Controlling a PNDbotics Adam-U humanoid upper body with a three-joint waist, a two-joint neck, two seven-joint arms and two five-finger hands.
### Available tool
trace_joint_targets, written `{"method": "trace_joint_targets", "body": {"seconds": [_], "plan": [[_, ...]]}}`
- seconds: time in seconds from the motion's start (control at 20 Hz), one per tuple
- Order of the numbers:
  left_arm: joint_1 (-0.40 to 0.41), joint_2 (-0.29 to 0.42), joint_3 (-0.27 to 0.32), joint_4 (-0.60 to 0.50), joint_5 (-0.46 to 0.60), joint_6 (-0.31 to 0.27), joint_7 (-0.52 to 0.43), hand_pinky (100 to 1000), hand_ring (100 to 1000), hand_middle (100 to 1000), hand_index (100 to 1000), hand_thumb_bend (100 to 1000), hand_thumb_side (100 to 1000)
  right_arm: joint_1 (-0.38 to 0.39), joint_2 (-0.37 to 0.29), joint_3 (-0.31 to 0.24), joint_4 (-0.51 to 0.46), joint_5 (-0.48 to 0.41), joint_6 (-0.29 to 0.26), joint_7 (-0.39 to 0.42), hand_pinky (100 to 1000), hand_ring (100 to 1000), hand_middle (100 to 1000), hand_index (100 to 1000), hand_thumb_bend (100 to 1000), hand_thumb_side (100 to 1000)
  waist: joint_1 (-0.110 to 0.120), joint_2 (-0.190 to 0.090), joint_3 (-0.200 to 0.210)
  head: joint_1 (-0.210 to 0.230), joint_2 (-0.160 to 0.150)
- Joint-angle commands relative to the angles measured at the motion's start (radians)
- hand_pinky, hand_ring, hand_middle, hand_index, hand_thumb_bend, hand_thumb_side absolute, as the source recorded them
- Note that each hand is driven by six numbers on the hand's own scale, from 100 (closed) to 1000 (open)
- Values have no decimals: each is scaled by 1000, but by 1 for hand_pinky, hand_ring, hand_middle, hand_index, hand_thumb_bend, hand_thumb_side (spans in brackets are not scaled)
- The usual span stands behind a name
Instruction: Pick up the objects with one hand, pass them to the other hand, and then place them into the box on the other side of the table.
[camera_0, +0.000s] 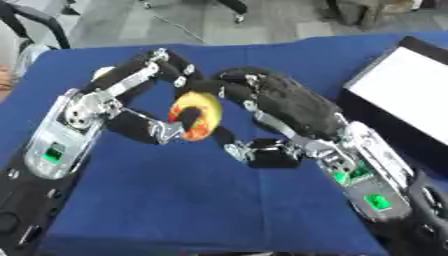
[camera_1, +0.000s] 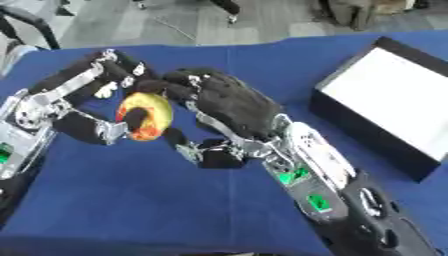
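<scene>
Right hand (camera_0: 284, 102) reaches in from lower right, fingers spread at the edge of the yellow-orange ring (camera_0: 197, 115). Left hand (camera_0: 131, 95) pinches the ring, held above the blue table (camera_0: 201, 200). Black box (camera_1: 385, 107), white inside, sits far right.

A blue-covered table (camera_0: 201, 200) carries a black box (camera_1: 385, 100), apparently white inside.
</scene>
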Motion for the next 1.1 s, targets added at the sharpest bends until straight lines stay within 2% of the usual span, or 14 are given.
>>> {"method": "trace_joint_targets", "body": {"seconds": [0.05, 0.35, 0.4, 0.6, 0.75, 0.9, 1.1], "plan": [[-21, 4, 5, -22, 13, 1, -6, 734, 463, 475, 349, 100, 304, -15, 5, 2, -8, -5, 1, -11, 830, 834, 709, 847, 100, 100, -3, -7, 2, -1, -2], [-22, 1, 0, -37, 36, 8, -22, 735, 464, 475, 351, 100, 307, -15, 12, 4, 12, -6, 11, -70, 796, 787, 566, 691, 100, 100, -1, -6, 4, -2, -2], [-22, 1, -1, -40, 41, 10, -25, 735, 463, 475, 352, 100, 307, -15, 13, 5, 16, -4, 11, -84, 787, 772, 537, 637, 100, 100, -1, -6, 4, -3, -2], [-22, 0, -4, -47, 57, 18, -40, 736, 464, 476, 357, 100, 305, -14, 17, 6, 27, 1, 10, -146, 765, 740, 491, 491, 100, 100, -1, -5, 4, -3, -2], [-22, -1, -7, -46, 65, 24, -54, 739, 466, 480, 375, 100, 301, -14, 18, 7, 32, -4, 7, -185, 758, 731, 486, 455, 100, 100, -1, -4, 4, -2, -2], [-23, -1, -9, -42, 70, 26, -76, 746, 477, 494, 464, 100, 293, -15, 18, 8, 36, -17, -1, -214, 755, 727, 479, 398, 100, 100, 0, -3, 3, -3, -2], [-24, 1, -6, -33, 70, 29, -95, 754, 492, 524, 610, 100, 282, -15, 16, 7, 40, -20, -15, -217, 753, 728, 480, 377, 100, 100, 0, -3, 1, -5, -2]]}}
